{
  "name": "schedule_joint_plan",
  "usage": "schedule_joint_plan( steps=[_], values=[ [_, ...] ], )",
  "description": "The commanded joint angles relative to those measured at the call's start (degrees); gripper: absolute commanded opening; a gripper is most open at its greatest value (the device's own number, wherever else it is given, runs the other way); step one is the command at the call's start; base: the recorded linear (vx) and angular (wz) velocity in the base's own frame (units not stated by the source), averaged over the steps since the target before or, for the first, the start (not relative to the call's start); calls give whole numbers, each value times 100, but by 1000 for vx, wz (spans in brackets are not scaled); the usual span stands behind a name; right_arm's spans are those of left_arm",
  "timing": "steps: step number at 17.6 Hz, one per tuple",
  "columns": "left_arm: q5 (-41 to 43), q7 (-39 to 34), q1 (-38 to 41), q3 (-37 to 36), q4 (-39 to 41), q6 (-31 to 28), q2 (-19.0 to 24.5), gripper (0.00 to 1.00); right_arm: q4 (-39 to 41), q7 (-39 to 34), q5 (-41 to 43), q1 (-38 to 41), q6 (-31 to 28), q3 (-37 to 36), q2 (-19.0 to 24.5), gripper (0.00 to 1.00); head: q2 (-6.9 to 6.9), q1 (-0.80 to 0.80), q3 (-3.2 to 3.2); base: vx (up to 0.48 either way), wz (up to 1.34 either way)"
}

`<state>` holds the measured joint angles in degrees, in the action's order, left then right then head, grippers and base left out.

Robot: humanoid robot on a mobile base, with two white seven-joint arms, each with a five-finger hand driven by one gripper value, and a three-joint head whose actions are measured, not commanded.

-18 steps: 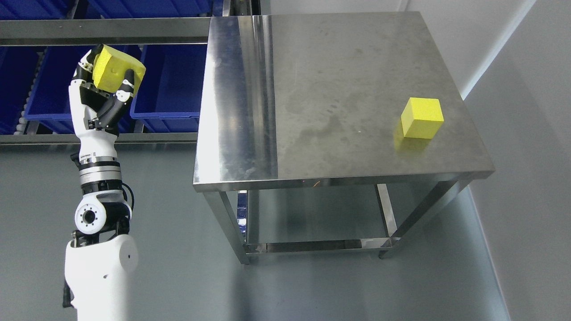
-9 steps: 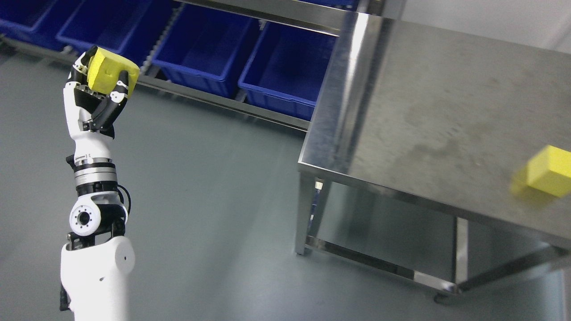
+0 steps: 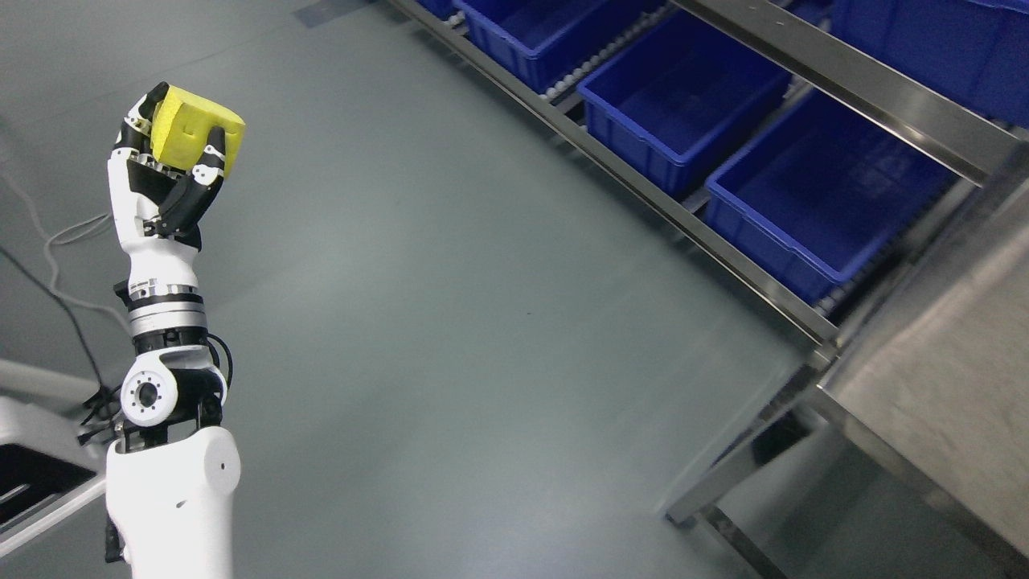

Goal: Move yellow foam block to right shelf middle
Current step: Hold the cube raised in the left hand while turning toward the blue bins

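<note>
Steel table (image 3: 949, 378) cut off right; left hand (image 3: 165, 181) partly hides yellow foam block (image 3: 193, 133).

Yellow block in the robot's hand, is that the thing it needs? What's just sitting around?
Needed for the job:
yellow foam block, gripped up high by the left hand

Just around:
blue bins on the rack
steel table at the right
cables on the floor
</note>
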<state>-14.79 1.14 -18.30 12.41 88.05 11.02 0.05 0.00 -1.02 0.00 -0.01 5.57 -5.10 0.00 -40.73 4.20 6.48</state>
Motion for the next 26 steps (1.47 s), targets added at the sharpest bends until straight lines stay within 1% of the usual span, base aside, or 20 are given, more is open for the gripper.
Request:
schedule_joint_plan(
  steps=[1, 13, 19, 26],
  values=[
    [3, 9, 11, 51, 28, 5, 95, 31, 100, -3, 0, -8, -4, 0, -100, 100, 0, 0, 0, 81, 879],
    [-6, 27, 46, 86, 28, 14, 95, 32, 100, -3, 0, -8, -4, 0, -100, 100, 0, 0, 0, 101, 500],
    [-6, 27, 46, 86, 28, 23, 95, 32, 100, -3, 0, -8, -4, 0, -100, 100, 0, 0, 0, 221, 198],
    [-6, 36, 55, 86, 37, 40, 95, 32, 100, -3, 0, -8, -4, 0, -100, 100, 0, 0, 0, 284, -20]
  ],
)
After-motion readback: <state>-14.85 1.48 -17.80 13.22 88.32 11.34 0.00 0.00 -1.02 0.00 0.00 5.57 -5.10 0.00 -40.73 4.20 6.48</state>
